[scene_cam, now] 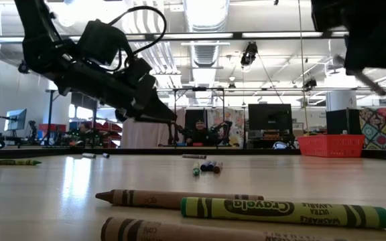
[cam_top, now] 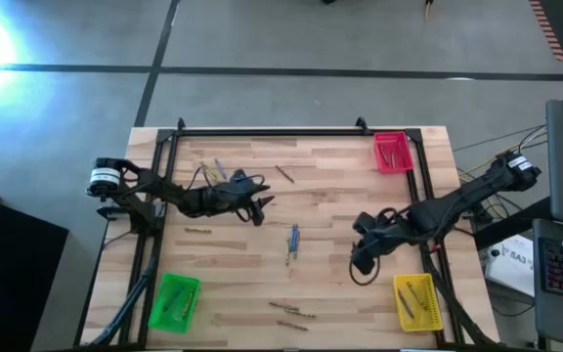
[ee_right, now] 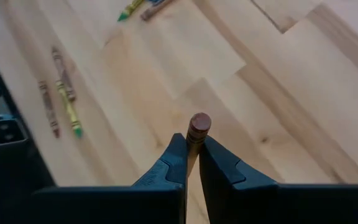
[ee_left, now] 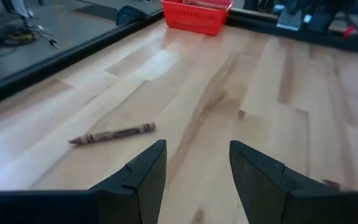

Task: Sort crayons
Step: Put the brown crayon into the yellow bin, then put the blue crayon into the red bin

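Observation:
Crayons lie scattered on the wooden table: a brown one [cam_top: 284, 174] at the far middle, a small cluster [cam_top: 293, 240] in the centre, one [cam_top: 198, 231] at the left, and a few [cam_top: 291, 311] near the front edge. My left gripper [cam_top: 262, 207] is open and empty above the table, with the brown crayon [ee_left: 114, 133] lying ahead of it and off to one side. My right gripper [cam_top: 360, 262] hangs above the table right of centre, shut on a brown crayon [ee_right: 199, 123]. My right gripper pinches the brown crayon between its two fingertips [ee_right: 178, 149]. The crayon's flat end [ee_right: 199, 122] sticks out just past them. The crayon is lifted clear of the table. In the low view it slants out below the gripper [scene_cam: 366, 77].
A red tray [cam_top: 392, 152] stands at the far right, a yellow tray [cam_top: 416, 301] at the near right and a green tray [cam_top: 174, 301] at the near left. A black frame [cam_top: 262, 132] runs along the table's far edge and sides.

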